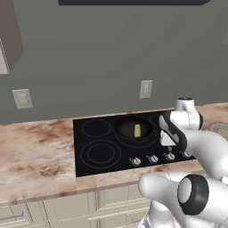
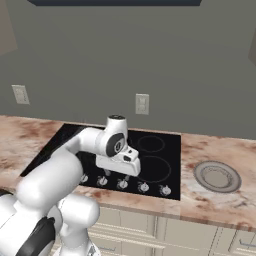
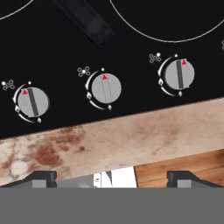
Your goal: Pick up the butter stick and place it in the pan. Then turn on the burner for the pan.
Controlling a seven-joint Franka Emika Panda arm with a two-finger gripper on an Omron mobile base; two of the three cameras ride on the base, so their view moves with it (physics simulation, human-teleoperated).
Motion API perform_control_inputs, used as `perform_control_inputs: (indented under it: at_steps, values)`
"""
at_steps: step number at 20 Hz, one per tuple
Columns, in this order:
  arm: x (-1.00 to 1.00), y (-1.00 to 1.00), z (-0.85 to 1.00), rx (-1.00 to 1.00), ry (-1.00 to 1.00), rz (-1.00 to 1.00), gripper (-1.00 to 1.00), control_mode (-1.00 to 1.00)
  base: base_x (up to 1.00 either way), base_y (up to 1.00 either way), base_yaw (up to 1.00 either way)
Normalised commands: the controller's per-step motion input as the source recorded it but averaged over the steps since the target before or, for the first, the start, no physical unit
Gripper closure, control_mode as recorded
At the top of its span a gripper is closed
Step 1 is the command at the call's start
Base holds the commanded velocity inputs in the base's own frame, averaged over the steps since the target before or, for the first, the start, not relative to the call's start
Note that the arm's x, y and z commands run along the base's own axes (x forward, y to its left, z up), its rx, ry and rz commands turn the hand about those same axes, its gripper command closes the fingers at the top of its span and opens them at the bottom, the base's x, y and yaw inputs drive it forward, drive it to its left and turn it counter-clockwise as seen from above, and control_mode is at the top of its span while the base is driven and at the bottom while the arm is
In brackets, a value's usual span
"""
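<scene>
The black pan (image 1: 129, 124) sits on the cooktop's rear middle ring, with the pale-yellow butter stick (image 1: 137, 130) lying inside it. The burner under the pan is only partly covered by it. My gripper (image 3: 113, 178) hangs open just above the front row of silver knobs (image 3: 105, 88), and its two dark fingertips (image 3: 41, 177) stand wide apart with nothing between them. In the base views the hand (image 1: 171, 133) (image 2: 119, 162) hovers over those knobs, to the front right of the pan. The pan's dark handle (image 3: 89, 25) crosses the top of the hand view.
Three knobs show in the hand view, one to the left (image 3: 33, 102) and one to the right (image 3: 179, 74) of the middle one. The marbled counter edge (image 3: 131, 135) runs below them, with wood floor beyond. A round grey dish (image 2: 216, 176) lies on the counter at right.
</scene>
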Motion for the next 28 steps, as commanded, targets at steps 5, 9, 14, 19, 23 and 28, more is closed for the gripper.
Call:
perform_control_inputs:
  at_steps: [5,9,14,19,23,28]
  values:
    - [0.29,-0.13,-0.13,0.04,0.00,0.02,-1.00,-1.00,0.00,0.00,0.00]
    - [0.19,0.00,-0.16,0.00,0.00,0.02,-1.00,-1.00,0.00,0.00,0.00]
    - [0.06,0.00,-0.23,0.00,0.01,0.03,-1.00,-1.00,0.00,0.00,0.00]
    - [0.04,0.00,-0.22,0.00,0.00,0.05,-1.00,-1.00,0.00,0.00,0.00]
    - [0.03,0.00,-0.18,0.00,0.00,0.05,-1.00,-1.00,0.00,0.00,0.00]
    - [0.00,0.01,-0.15,0.00,0.00,0.05,-1.00,-1.00,0.00,0.00,0.00]
